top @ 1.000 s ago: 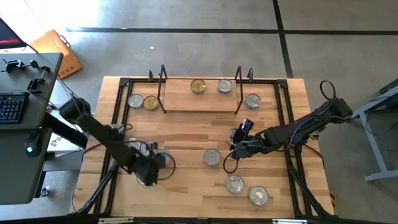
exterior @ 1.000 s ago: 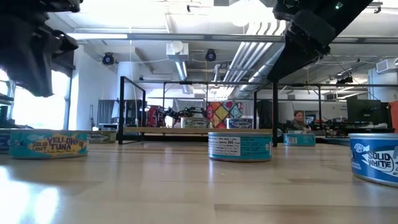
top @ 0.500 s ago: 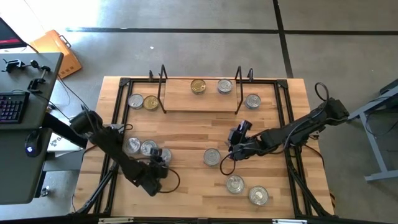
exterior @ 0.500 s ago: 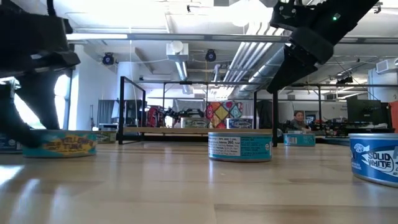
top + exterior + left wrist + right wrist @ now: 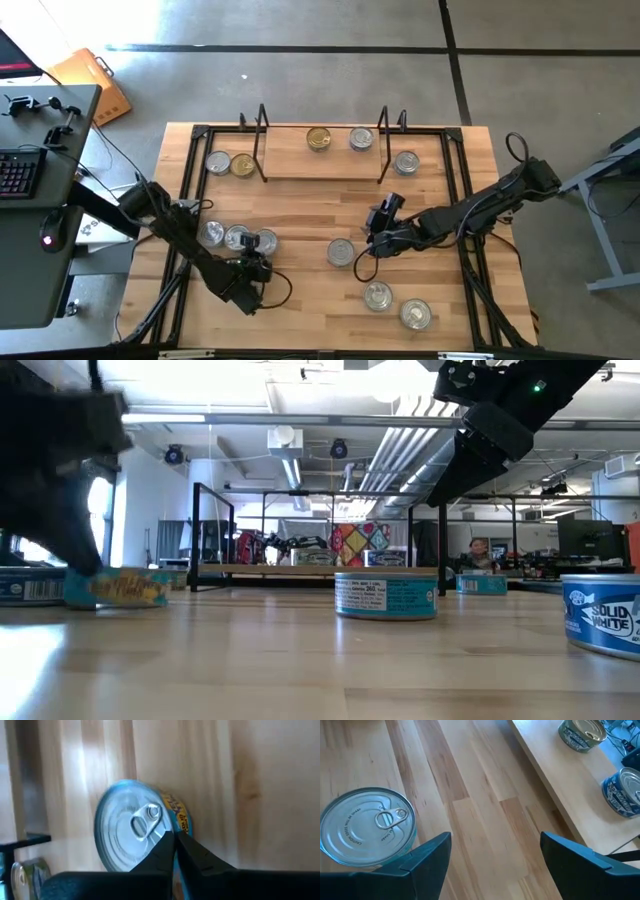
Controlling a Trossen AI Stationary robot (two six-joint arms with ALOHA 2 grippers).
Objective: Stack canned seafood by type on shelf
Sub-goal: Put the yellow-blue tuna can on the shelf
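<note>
Left gripper [image 5: 174, 840] is low over the tabletop [image 5: 300, 215], fingers pinched together against a silver-topped tin [image 5: 131, 832]; right gripper [image 5: 492, 845] hovers wide open, empty.

A grey concrete floor [image 5: 300, 80] surrounds the table, with a dark desk [image 5: 35, 200] holding a keyboard [image 5: 15, 172].

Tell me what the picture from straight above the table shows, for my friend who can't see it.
From above, the left tool sits shut beside a row of three silver tins on the wooden table, while the right tool hangs open next to another tin. At the far edge, the shelf holds a gold-topped tin and a silver one.
</note>
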